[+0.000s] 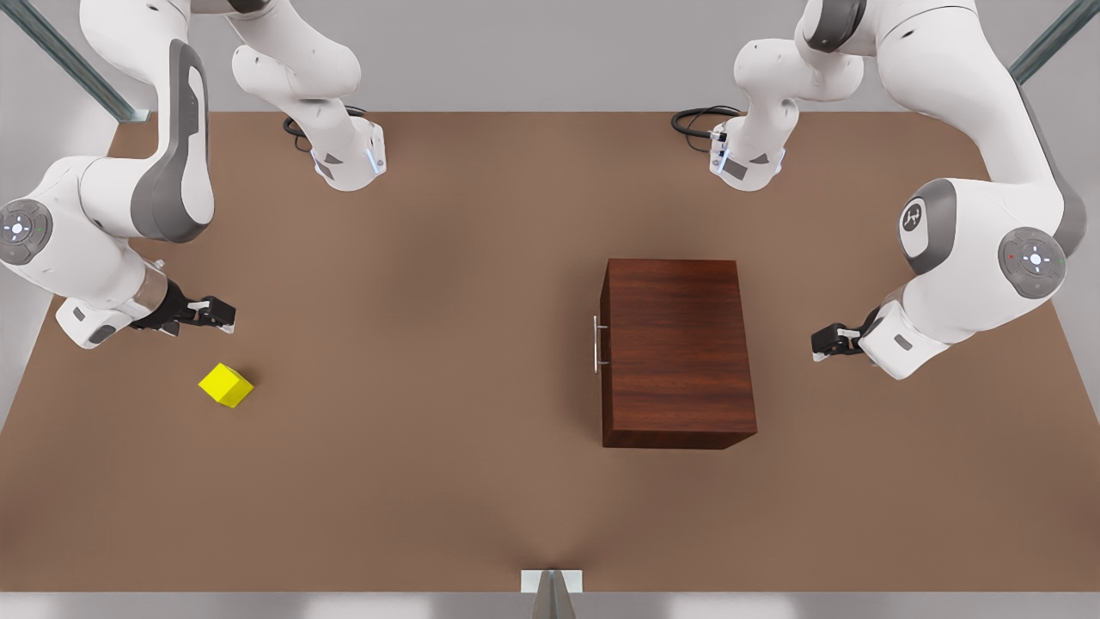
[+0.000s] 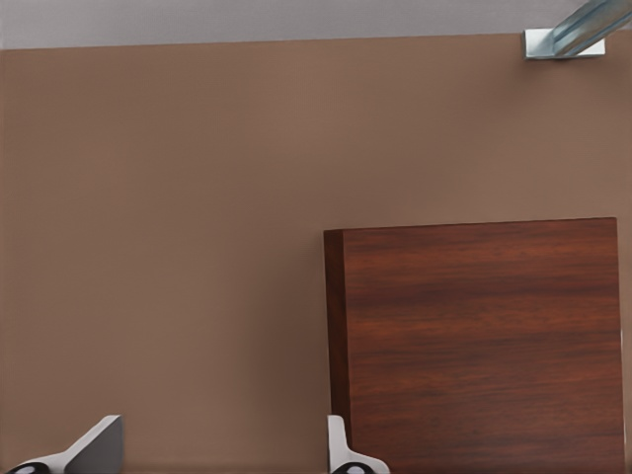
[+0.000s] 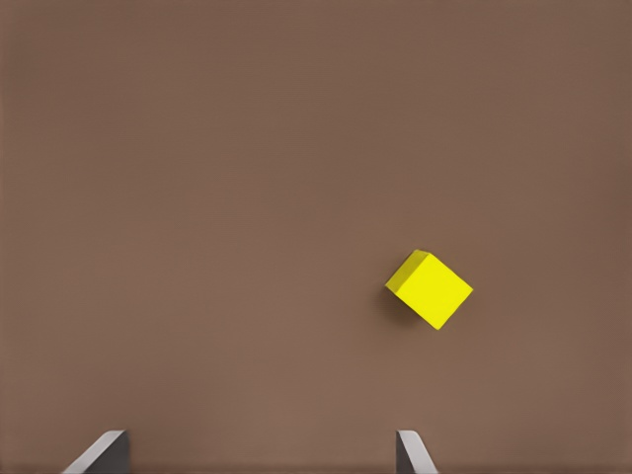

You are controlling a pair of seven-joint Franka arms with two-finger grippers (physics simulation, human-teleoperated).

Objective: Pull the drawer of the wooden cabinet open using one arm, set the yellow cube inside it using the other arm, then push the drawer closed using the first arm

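front view: the right gripper (image 1: 225, 315) is hovering near the yellow cube (image 1: 226, 384) on the bench (image 1: 447, 361), jaws spread; the left gripper (image 1: 821, 344), jaws likewise parted, is waiting beside the wooden cabinet (image 1: 675, 352), whose drawer (image 1: 605, 348) is sitting closed

Cabinet closed, cube loose on counter.
Wooden cabinet (image 1: 677, 352): dark reddish-brown box, horizontal grain, upright on the counter (image 1: 430, 344); drawer (image 1: 605, 344) flush, thin silver bar handle (image 1: 595, 344) facing the front view's left. Yellow cube (image 1: 226, 384): small, bright, turned askew, well apart toward the front view's left.
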